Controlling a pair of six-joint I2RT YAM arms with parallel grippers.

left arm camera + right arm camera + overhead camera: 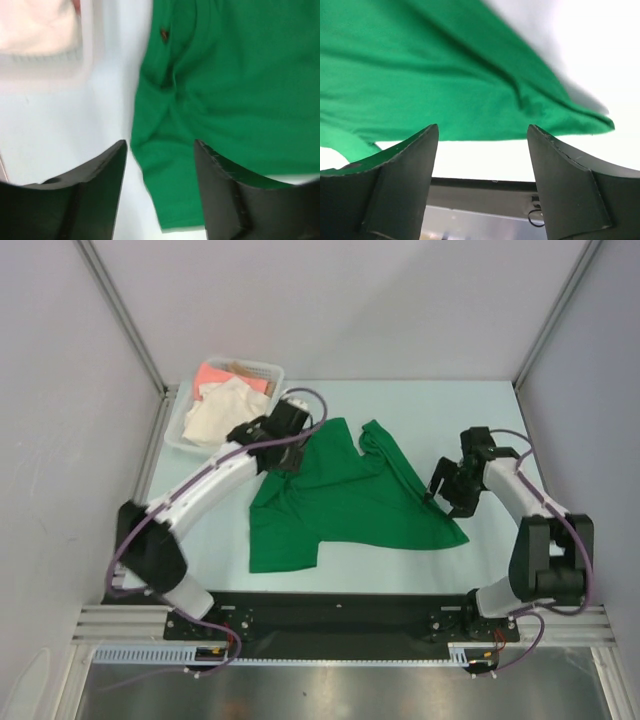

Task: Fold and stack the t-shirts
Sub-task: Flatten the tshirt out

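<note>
Across the middle of the table (450,410) lies the green t-shirt (340,505), rumpled and half spread, with bare tabletop open behind it, to its right and along the near edge. The far-left corner is taken by the white basket (178,432) holding the cream t-shirt (225,410) and the salmon t-shirt (213,373). Just beside that basket the left gripper (160,145) hangs over the green shirt's left edge, its 2 fingers spread wide and gripping nothing, while the right gripper (482,131) hovers over the shirt's right-hand corner, open wider still and also empty.
</note>
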